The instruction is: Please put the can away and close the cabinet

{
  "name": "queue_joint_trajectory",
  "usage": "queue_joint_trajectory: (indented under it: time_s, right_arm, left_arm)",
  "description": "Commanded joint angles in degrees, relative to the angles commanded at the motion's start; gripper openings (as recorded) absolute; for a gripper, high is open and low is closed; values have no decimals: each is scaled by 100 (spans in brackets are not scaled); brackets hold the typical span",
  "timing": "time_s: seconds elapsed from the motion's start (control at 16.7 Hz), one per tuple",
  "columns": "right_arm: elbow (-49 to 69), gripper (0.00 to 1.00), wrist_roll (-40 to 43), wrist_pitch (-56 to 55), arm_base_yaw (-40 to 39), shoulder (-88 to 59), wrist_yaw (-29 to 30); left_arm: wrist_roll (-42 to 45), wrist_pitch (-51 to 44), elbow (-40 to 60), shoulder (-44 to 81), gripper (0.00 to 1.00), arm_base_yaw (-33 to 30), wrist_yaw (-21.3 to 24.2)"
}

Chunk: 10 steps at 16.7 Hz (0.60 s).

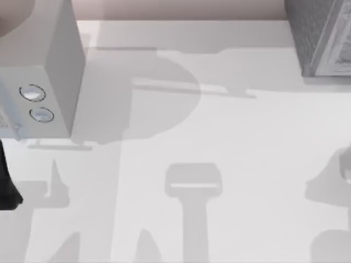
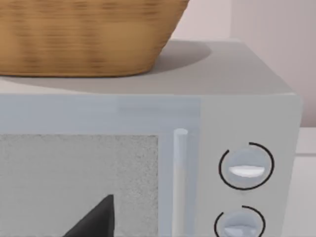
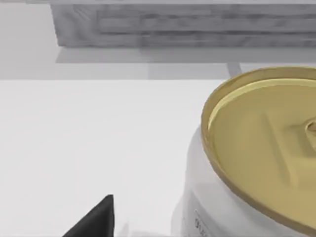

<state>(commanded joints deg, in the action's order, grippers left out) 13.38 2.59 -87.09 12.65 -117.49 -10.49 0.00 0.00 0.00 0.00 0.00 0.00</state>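
You've got the can point(image 3: 256, 163) upright on the white table point(image 1: 236, 142), near the grey cabinet point(image 3: 187, 24) at far right. L arm at the left edge faces a microwave point(image 2: 197, 163) w/ a basket point(image 2: 84, 34) on top — both grippers' finger state: can't tell.

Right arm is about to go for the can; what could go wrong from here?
1. The can sits at the table's right edge, so a sideways nudge might push it off.
2. The right end effector is beside the can, not around it; closing now would probably miss.
3. The cabinet looks open, so it needs closing afterwards.
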Motion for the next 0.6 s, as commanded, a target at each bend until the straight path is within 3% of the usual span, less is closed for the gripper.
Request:
queue_joint_trajectory:
  time_s: [0.42, 0.6]
  right_arm:
    - [425, 100, -32, 156, -110, -267, 108]
    - [425, 77, -32, 156, -110, -267, 108]
  left_arm:
    - [0, 0, 0, 0, 100, 0, 0]
    - [0, 0, 0, 0, 100, 0, 0]
